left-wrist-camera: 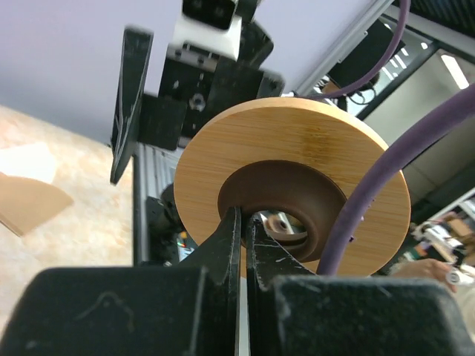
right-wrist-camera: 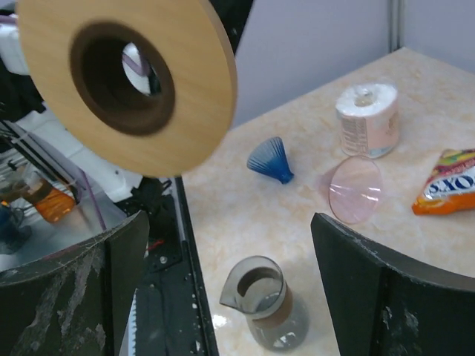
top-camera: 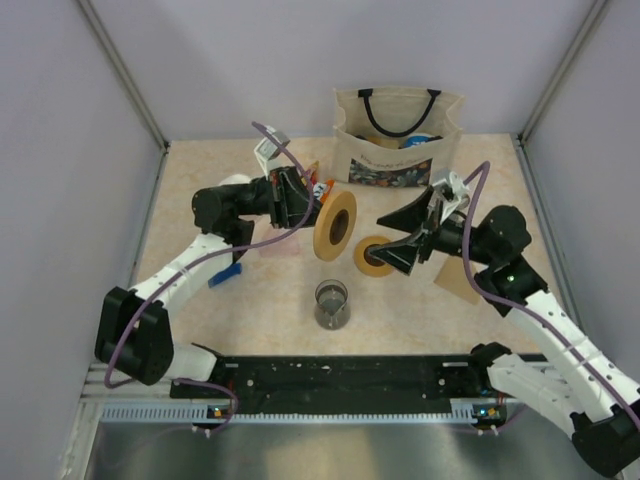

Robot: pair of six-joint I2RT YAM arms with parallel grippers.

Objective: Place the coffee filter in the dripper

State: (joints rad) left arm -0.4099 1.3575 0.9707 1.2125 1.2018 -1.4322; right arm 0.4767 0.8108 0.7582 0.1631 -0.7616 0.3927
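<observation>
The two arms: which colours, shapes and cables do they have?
The left arm and the right arm have white links and rounded black joints. A purple cable runs along each. The fingers are black, broad and scuffed.

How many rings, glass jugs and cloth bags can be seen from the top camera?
ring: 2
glass jug: 1
cloth bag: 1
Total: 4
</observation>
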